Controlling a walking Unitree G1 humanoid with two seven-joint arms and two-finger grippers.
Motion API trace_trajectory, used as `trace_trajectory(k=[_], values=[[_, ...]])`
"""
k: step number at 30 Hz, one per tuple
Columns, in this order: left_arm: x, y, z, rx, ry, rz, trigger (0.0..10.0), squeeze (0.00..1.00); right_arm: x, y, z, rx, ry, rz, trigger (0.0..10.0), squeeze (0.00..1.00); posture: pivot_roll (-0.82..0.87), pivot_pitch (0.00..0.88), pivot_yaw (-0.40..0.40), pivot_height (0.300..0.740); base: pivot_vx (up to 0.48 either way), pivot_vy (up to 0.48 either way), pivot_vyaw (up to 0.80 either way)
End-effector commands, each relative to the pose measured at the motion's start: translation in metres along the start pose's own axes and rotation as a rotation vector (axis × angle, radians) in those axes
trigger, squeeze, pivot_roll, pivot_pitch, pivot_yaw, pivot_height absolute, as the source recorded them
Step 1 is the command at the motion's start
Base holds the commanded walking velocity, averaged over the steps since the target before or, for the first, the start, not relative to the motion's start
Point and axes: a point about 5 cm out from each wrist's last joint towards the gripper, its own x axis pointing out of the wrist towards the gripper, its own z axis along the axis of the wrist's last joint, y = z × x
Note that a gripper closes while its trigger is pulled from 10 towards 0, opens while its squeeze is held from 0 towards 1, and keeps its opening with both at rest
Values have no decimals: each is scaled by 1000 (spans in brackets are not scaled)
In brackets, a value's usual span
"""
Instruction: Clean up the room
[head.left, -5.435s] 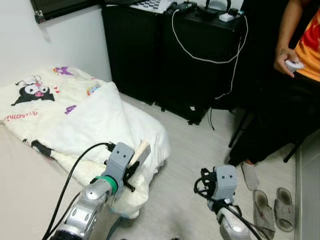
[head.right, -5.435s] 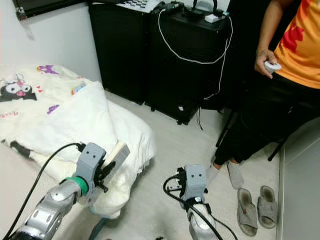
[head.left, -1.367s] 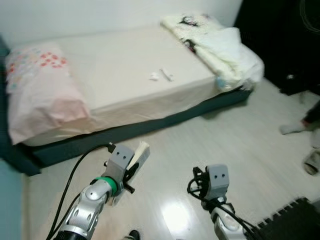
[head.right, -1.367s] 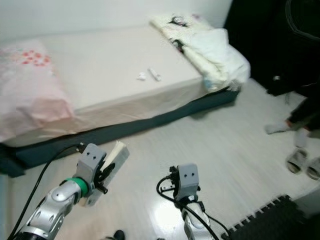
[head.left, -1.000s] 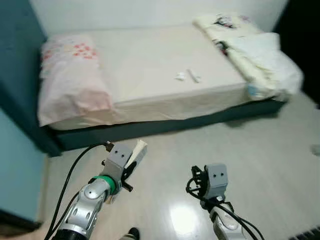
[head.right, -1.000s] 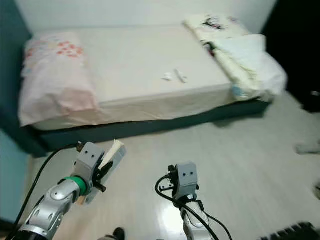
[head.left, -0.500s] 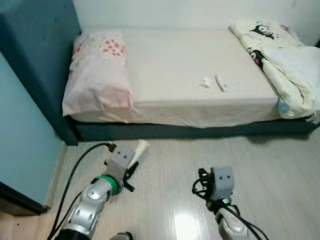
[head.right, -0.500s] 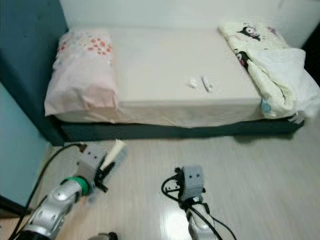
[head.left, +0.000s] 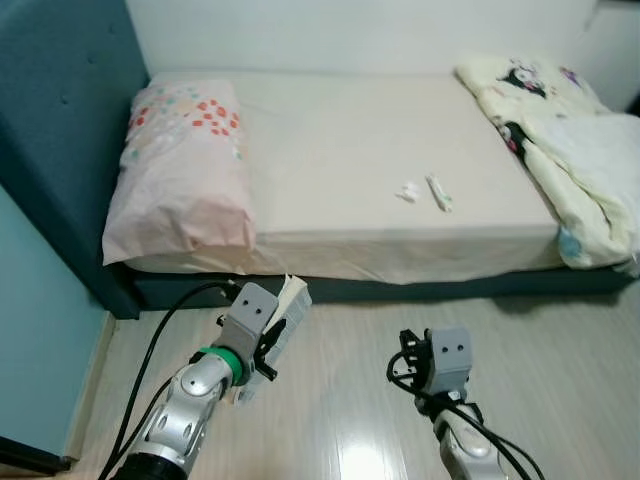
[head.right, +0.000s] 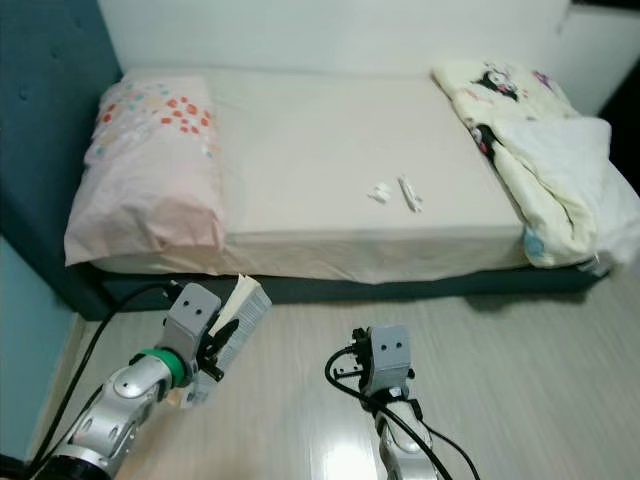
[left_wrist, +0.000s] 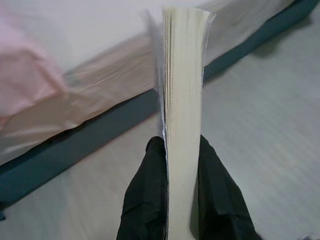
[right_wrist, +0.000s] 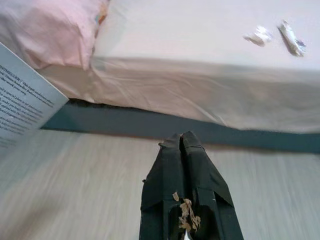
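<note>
Left gripper (left_wrist: 182, 165) of mine is clamped on a thin paperback book with cream page edges (left_wrist: 182, 100), one black finger (left_wrist: 150, 185) pressed to each cover, the book standing edge-on between them. From my head, that gripper (head.left: 268, 335) sits low over the pale wood-look floor (head.left: 560, 370), just in front of the dark teal bed base (head.left: 400, 290), with the book (head.left: 290, 310) tilted up toward the bed's near edge.

Right gripper (right_wrist: 184, 142) has its two black fingers pressed together, nothing between them; bits of tan debris cling near their base. It hangs over the floor to the right of the book, near the bed's near edge (head.right: 385, 365).

Cream-sheeted mattress (head.left: 340, 160) fills the space ahead. Pink pillow with red and orange dots (head.left: 180, 165) lies at its left end, against the dark teal padded headboard (head.left: 60, 110). Two small white crumpled wrappers (head.left: 425, 192) lie near the middle of the sheet, toward the near edge. Cream cartoon-print blanket (head.left: 555, 130), bunched, covers the right end and droops over the near right corner.
</note>
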Motion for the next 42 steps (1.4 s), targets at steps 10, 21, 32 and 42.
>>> trace_trajectory(k=[10,21,32,42], values=[[-2,3,-2,-2,0,11,10000,0,-7,4,-10,15,40,3,10000,0,33,63,2,740,458,0,0],[0,1,1,-5,-12,5,10000,0,-8,2,-10,32,33,-16,10000,0,31,64,4,740,458,0,0],[1,0,6,-7,-32,0,10000,0,-8,2,-10,37,32,-25,10000,0,31,64,5,740,458,0,0],[6,-8,28,1,-123,-47,10000,0,-7,-1,-9,39,32,-38,10000,0,26,62,4,740,458,0,0]])
